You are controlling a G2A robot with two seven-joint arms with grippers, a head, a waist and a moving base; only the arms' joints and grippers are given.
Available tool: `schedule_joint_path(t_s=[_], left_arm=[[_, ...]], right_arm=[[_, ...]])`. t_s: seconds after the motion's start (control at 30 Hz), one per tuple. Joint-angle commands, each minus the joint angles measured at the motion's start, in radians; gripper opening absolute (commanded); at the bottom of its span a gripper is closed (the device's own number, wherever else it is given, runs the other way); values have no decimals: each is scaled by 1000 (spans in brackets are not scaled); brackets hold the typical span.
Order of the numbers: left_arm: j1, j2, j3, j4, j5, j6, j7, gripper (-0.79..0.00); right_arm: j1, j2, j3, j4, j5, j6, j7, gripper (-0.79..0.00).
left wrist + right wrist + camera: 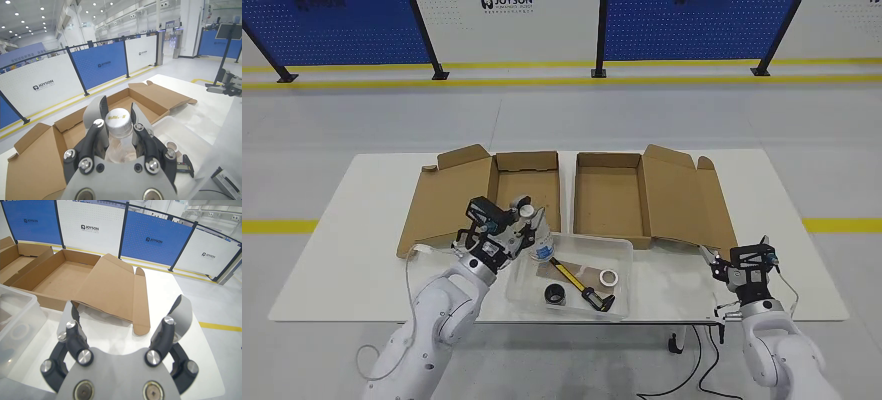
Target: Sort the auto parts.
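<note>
My left gripper is shut on a clear bottle with a white cap, held above the near edge of the left cardboard box by the clear plastic bin. In the top view the bottle hangs at the bin's left end, in the left gripper. The bin holds a yellow-handled caliper, a black ring and a white tape roll. My right gripper stands open over bare table near the right box's flap, with nothing between its fingers.
Two open cardboard boxes sit at the back of the white table; the right box has its lid folded out to the right. The right gripper rests near the table's front right edge. A grey device lies by the bin.
</note>
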Motion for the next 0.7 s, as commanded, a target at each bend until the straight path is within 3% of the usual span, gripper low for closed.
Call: schedule_joint_path(t_s=[0.0, 0.2, 0.43, 0.57, 0.67], left_arm=[[-21, -4, 12, 1, 29, 47, -6, -785], [-86, -20, 55, 41, 72, 165, 2, -785], [-165, -45, 117, 151, 125, 331, 16, -785], [-191, -63, 142, 218, 159, 487, 60, -785], [-216, -75, 161, 267, 152, 522, 72, -785]], right_arm=[[0, 0, 0, 0, 0, 0, 0, 0], [0, 0, 0, 0, 0, 0, 0, 0], [0, 0, 0, 0, 0, 0, 0, 0], [0, 0, 0, 0, 0, 0, 0, 0], [0, 0, 0, 0, 0, 0, 0, 0]])
